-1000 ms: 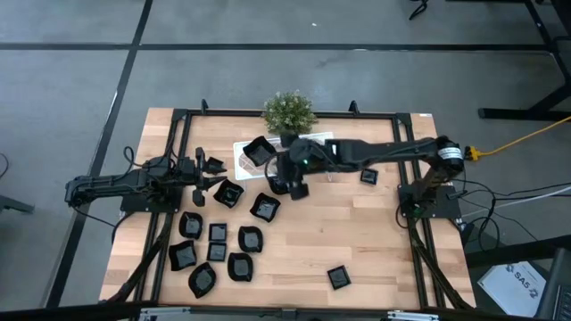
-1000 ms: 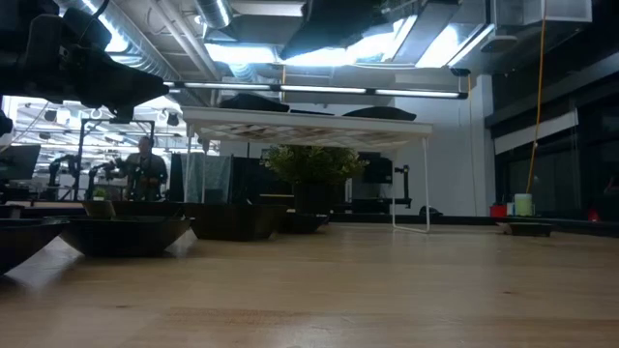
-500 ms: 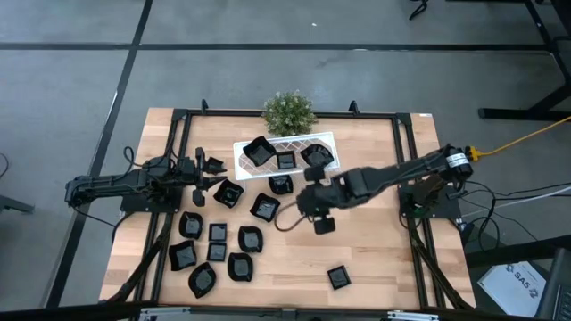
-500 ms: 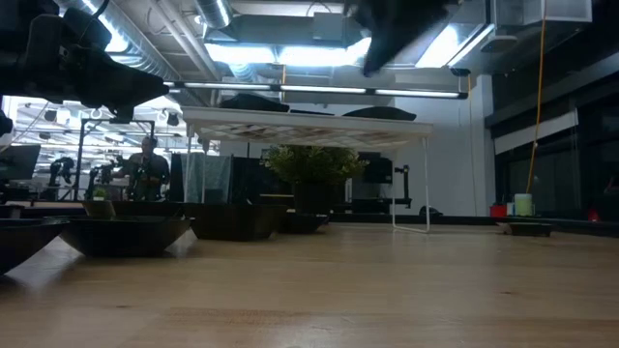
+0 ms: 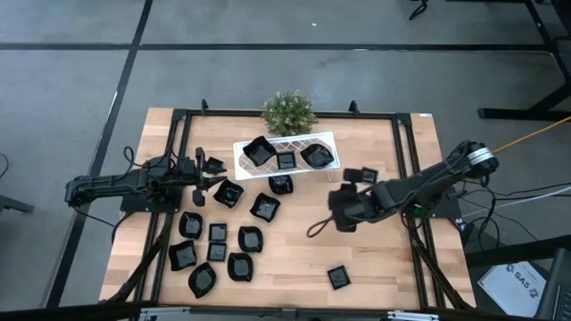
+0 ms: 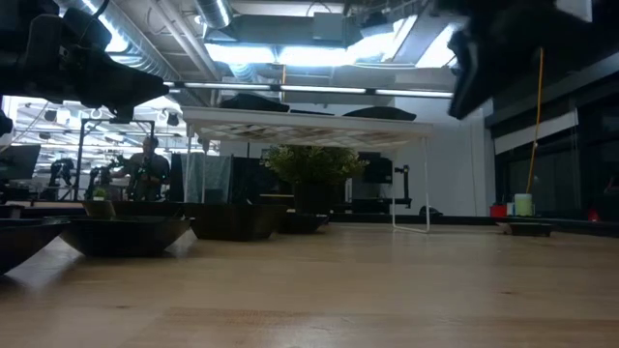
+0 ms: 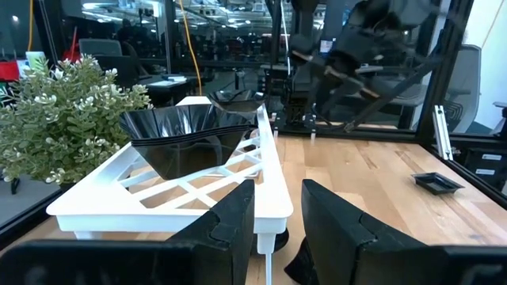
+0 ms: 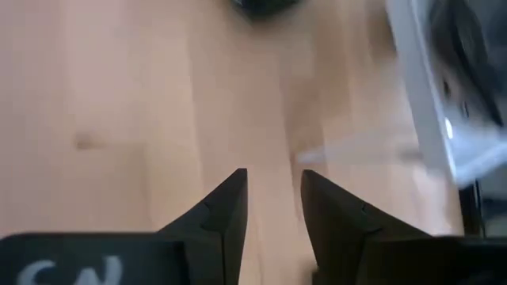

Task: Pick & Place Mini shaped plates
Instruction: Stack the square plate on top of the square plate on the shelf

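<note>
Three glossy black mini plates (image 5: 317, 156) lie on the white rack (image 5: 241, 147), which shows close up in the left wrist view (image 7: 158, 190). Several more plates (image 5: 217, 234) rest on the wood left of centre. One plate (image 5: 368, 176) sits alone right of the rack and another (image 5: 338, 277) near the near edge. My right gripper (image 5: 337, 212) hangs over bare wood to the near right of the rack, open and holding nothing (image 8: 273, 180). My left gripper (image 5: 214, 174) waits left of the rack, open and holding nothing (image 7: 277, 194).
A small green plant (image 5: 288, 111) stands behind the rack at the far edge. Black frame rails (image 5: 406, 160) run along the table's left and right sides. Bare wood lies between the plate cluster and the right rail. In the low view a person (image 6: 145, 159) shows in the room beyond.
My right gripper has drawn away from above the rack, toward the table's near and right edges, and now hangs over bare wood. The rack, which the arm covered before, now shows with its three plates. The left arm has kept still.
</note>
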`<state>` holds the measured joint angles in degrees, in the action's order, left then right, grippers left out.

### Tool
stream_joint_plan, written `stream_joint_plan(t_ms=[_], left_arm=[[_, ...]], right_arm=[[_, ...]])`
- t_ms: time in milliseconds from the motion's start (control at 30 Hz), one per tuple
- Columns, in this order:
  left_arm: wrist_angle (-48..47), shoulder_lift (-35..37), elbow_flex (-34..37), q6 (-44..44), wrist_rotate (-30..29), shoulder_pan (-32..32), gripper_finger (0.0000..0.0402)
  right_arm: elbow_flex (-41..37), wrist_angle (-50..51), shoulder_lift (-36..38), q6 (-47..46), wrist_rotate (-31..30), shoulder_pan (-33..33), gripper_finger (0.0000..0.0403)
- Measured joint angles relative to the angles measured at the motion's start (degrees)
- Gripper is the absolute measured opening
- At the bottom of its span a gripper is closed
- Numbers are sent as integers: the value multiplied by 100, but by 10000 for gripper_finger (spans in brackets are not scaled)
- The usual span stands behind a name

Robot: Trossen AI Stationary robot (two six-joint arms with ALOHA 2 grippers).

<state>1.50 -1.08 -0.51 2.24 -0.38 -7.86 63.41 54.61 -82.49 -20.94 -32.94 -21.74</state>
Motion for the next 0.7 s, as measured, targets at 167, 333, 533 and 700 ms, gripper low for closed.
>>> stream_joint_plan(t_ms=[167,333,533,700], left_arm=[[-3,0,0,0,0,-2,100],[-2,0,0,0,0,0,100],[-2,0,0,0,0,0,100],[-2,0,0,0,0,0,100]], right_arm=[[-869,138,400,-999,-45,4,120],[-1414,578,428,-1564,241,53,120],[-1647,1020,428,-1785,452,271,120],[-1777,1010,428,-1612,445,506,120]])
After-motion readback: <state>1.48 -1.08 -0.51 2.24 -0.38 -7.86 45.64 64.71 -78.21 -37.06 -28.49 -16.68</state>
